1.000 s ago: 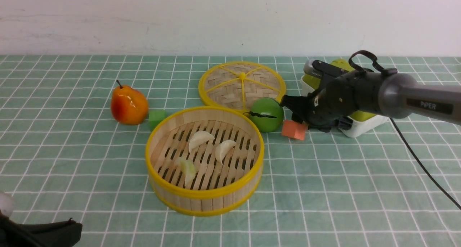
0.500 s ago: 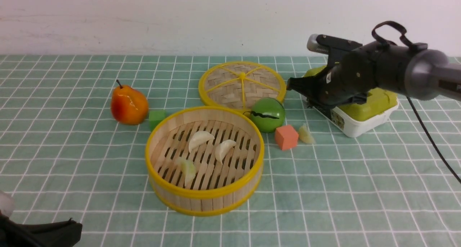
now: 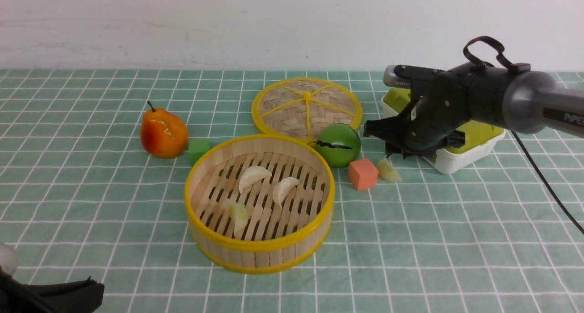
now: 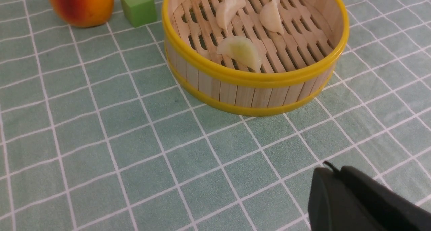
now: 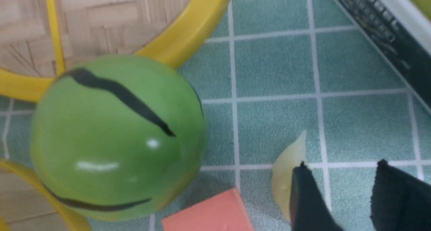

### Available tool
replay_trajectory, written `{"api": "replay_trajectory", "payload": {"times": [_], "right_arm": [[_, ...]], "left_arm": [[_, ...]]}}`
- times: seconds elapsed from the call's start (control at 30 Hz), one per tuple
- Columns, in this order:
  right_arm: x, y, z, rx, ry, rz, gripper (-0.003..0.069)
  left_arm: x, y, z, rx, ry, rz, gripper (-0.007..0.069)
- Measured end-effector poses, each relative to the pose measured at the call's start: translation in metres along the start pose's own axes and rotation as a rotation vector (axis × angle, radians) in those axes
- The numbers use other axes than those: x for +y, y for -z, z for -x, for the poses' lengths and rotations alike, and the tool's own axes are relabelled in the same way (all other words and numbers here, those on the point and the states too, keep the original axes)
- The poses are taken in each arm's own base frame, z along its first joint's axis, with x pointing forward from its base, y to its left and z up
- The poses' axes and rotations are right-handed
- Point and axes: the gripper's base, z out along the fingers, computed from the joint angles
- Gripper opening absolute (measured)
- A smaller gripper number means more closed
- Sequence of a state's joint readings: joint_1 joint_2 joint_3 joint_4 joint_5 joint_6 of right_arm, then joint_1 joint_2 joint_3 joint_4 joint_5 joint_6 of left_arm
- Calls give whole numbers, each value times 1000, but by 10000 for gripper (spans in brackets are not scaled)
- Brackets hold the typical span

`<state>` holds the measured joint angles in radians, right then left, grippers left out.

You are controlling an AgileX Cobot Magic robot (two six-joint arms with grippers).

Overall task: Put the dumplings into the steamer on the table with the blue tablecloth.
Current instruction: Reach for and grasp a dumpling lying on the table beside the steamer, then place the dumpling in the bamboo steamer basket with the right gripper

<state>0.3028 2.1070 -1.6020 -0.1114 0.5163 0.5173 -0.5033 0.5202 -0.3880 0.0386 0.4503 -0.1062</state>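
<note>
Dumpling point(image 3: 389, 171) outstanding: one, lying on the blue tablecloth point(image 3: 283, 294) just beside the orange block point(image 3: 363, 174), outside the steamer point(image 3: 260, 245). Three others point(image 3: 254, 177) point(image 3: 285, 190) point(image 3: 238, 216) rest apart on the slatted floor inside it. Step in hand is judged to be the pick-up of this last piece.

Right gripper point(image 5: 340, 162) is poised above the cloth near the dumpling, fingers spread, nothing between them. In the right wrist view one finger overlaps the dumpling's edge; contact appears unlikely, though depth is hard to judge there. Left gripper point(image 4: 326, 163) waits at the near left of the worktop, away from the work; its fingers are almost closed.

Next move calls for shifting the right gripper sideways until its fingers straddle the dumpling, then lowering, closing lightly and lifting clear. Risks noted: a finger could press down on the piece or nudge the orange block. Carry to the steamer should clear the green round fruit point(image 3: 338, 145) and the yellow rim, with release over bare slats.
</note>
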Motion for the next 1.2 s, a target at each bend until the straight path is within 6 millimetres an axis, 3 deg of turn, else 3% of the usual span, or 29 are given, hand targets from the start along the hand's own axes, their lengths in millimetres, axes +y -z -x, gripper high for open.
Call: {"api": "replay_trajectory", "payload": {"times": [0.1,0.17,0.43,0.5,0.73,1.2], "right_arm": [[-1,-9,-5,21,35,-5,299],[-2,-19,-10,40,44,-7,269],[1,-15,-7,23,72,4,16],[1,-13,-7,28,90,-1,-8],[1,1,-4,37,113,-5,-16],[1,6,-4,45,105,-5,-16]], "left_arm": [[0,0,0,0,0,0,24],[0,0,0,0,0,0,24],[0,0,0,0,0,0,29],[0,0,0,0,0,0,32],[0,0,0,0,0,0,34],[0,0,-1,9,0,1,39]]}}
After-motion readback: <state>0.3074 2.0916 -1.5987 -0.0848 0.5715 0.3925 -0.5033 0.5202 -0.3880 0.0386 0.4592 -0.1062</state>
